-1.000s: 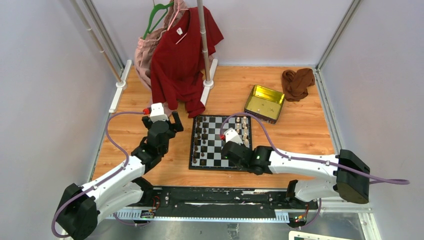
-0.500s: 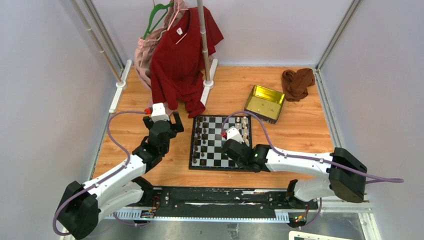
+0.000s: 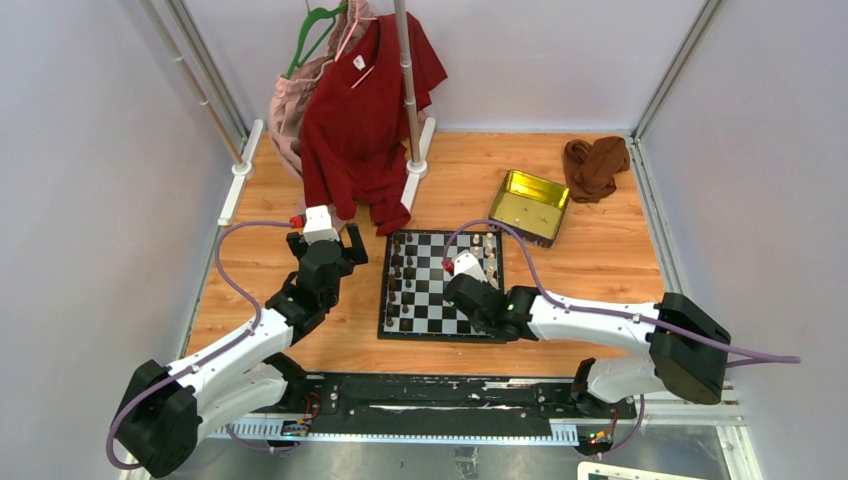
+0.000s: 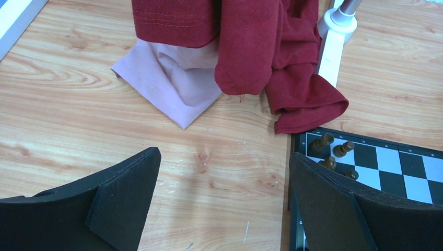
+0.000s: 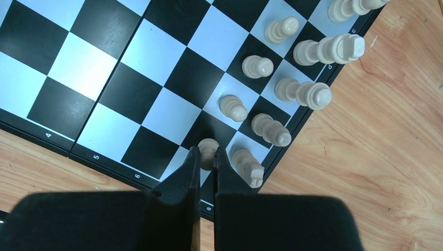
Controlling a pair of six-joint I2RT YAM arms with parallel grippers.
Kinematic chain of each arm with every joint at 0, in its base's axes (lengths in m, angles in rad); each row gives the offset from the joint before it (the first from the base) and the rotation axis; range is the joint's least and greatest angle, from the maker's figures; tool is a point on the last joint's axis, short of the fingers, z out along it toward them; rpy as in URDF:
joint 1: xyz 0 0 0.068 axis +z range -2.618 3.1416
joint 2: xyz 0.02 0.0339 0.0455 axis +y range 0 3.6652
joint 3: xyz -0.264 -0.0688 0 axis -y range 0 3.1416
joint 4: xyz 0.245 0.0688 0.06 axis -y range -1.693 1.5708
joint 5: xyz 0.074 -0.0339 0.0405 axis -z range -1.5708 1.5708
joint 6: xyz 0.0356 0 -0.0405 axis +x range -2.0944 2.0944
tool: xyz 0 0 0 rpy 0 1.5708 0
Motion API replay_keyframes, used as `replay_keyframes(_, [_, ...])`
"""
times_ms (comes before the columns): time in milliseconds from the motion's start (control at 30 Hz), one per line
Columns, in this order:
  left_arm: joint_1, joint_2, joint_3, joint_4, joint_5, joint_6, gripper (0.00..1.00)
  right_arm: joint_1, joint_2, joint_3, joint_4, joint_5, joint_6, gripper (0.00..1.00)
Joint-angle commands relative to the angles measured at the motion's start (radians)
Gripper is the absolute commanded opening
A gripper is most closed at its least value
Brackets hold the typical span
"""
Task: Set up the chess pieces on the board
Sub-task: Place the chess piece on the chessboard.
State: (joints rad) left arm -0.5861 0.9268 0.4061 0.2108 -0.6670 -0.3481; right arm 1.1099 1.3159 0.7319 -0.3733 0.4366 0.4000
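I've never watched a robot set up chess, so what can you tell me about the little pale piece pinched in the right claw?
The cream pawn is a tiny turned figure, pale wood by its look, with a rounded head. It sits at the end of a line of other cream pawns, near a corner of the board. The right gripper pinches it from both sides with black fingers. Whether its base rests on the board is hidden.

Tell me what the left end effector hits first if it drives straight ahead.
Probably the hanging red shirt, with the pink cloth beneath it; depth is unclear.
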Motion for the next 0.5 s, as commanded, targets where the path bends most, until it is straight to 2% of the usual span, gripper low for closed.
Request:
replay_keyframes(0, [-0.008,0.003,0.030,0.013,-0.030,0.005,1.00,-0.021,0.009,-0.026,0.022,-0.009,-0.007,0.03])
replay_keyframes(467, [-0.008,0.020,0.025,0.016,-0.025,-0.005,1.00,-0.045,0.025,-0.053,0.083,-0.046,-0.015,0.06])
